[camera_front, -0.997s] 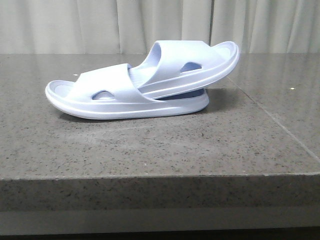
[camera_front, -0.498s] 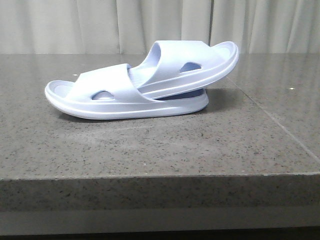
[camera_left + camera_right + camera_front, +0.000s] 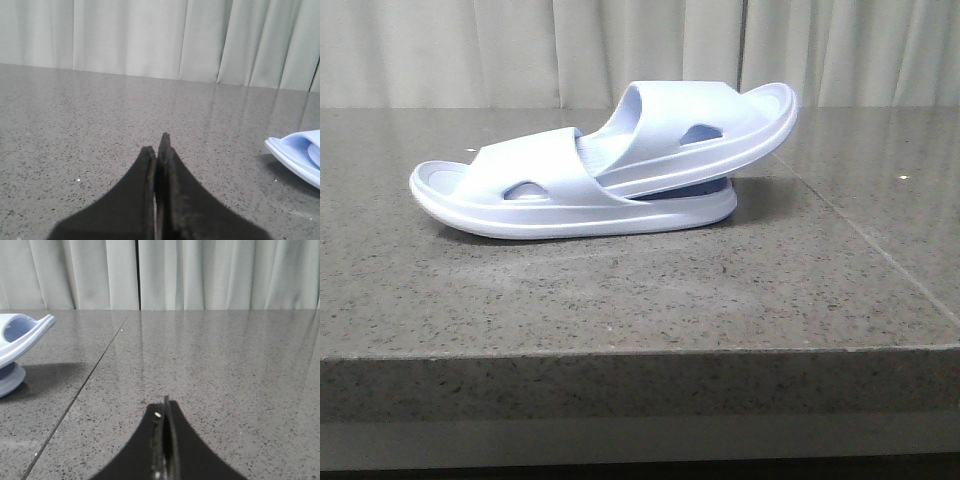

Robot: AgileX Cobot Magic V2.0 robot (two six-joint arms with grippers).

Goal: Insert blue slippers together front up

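Resting nested on table (image 3: 620, 310), blue slippers (image 3: 620, 170) — upper heel hidden; left pincer (image 3: 159, 150), right pincer (image 3: 165, 412) closed, empty.

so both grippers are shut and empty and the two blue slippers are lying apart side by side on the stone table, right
Not quite. The front view shows the blue slippers nested, not apart: one is tucked under the strap of the other and tilts up at the right. The rest holds: the left gripper and right gripper are shut and empty, and the pair rests on the stone table.

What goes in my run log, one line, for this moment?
pale lavender-blue foam slippers: nested, upper one tilted, on grey stone table | left gripper: shut, empty, clear | right gripper: shut, empty, clear
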